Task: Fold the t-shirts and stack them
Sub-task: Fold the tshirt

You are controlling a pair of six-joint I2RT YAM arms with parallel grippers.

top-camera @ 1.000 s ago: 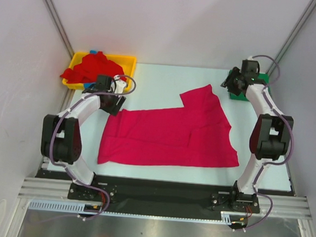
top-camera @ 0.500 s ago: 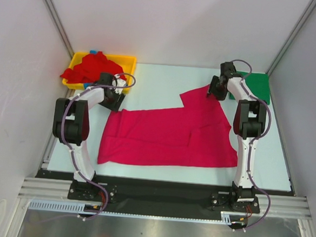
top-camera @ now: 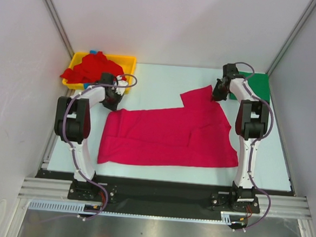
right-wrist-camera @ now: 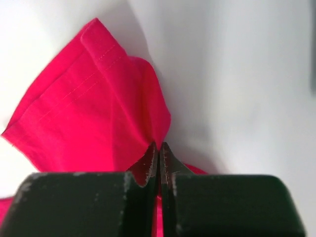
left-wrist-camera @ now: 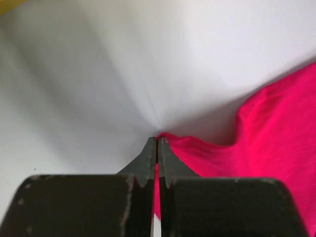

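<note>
A magenta-pink t-shirt (top-camera: 167,136) lies spread flat on the white table, one sleeve pointing toward the back right. My left gripper (top-camera: 115,98) sits at the shirt's back left corner. In the left wrist view its jaws (left-wrist-camera: 157,141) are shut with a thin fold of the pink cloth (left-wrist-camera: 276,128) pinched between them. My right gripper (top-camera: 217,94) is at the sleeve's right edge. The right wrist view shows this gripper (right-wrist-camera: 159,146) shut on the bunched sleeve (right-wrist-camera: 89,113), whose hem lifts to the left.
A yellow tray (top-camera: 130,58) at the back left holds a heap of red shirts (top-camera: 93,68), with some blue cloth (top-camera: 92,52) showing behind them. A folded green shirt (top-camera: 258,85) lies at the back right, just beyond the right gripper. Walls enclose the table on three sides.
The right arm came down to the pink sleeve. The left arm drew in to the shirt's corner. Both grippers have closed on the cloth.
</note>
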